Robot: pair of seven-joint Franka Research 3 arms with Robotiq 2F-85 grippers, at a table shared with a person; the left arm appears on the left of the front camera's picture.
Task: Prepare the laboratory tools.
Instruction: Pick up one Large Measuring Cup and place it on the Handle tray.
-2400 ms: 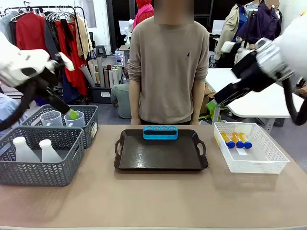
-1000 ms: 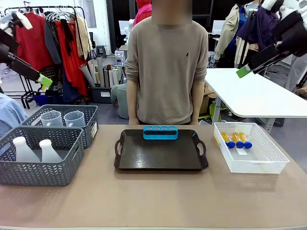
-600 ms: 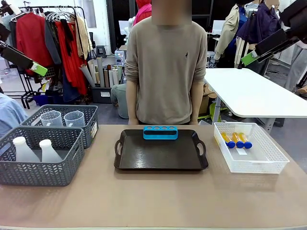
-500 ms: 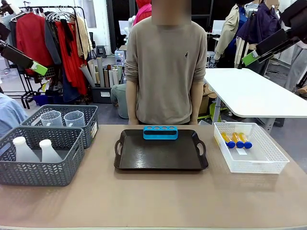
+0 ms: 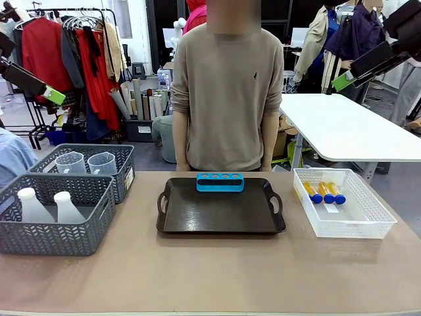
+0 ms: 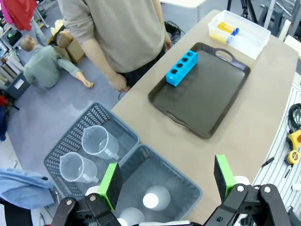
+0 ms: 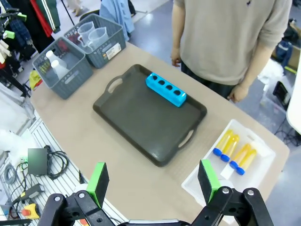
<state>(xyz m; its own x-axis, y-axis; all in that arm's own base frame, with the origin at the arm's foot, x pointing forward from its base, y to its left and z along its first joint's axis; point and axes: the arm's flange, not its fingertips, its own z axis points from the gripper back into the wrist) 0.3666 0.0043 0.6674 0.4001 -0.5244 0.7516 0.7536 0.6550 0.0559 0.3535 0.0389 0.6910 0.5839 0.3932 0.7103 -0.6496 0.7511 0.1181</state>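
A tan table (image 5: 210, 276) stands in a room with a clothes rail (image 5: 72, 39) at far left and a white table (image 5: 342, 131) at far right. A person (image 5: 227, 92) in a beige sweater stands at the far edge, arms down. At the centre lies a dark tray (image 5: 220, 217), with a blue rack (image 5: 220, 182) along its far rim. To the right sits a white basket (image 5: 371, 230); the right wrist view shows four tubes (image 5: 322, 191) lying in it beside a white slip (image 5: 332, 209). At left are two grey baskets: the near one (image 5: 52, 240) holds two flasks (image 5: 29, 205), the far one (image 5: 125, 164) two beakers (image 5: 71, 162). A white label (image 5: 129, 178) on the far basket's right end is too small to read. The left gripper (image 6: 167, 178) hangs high over the grey baskets, fingers spread wide. The right gripper (image 7: 153, 180) hangs high on the right, fingers likewise spread wide.
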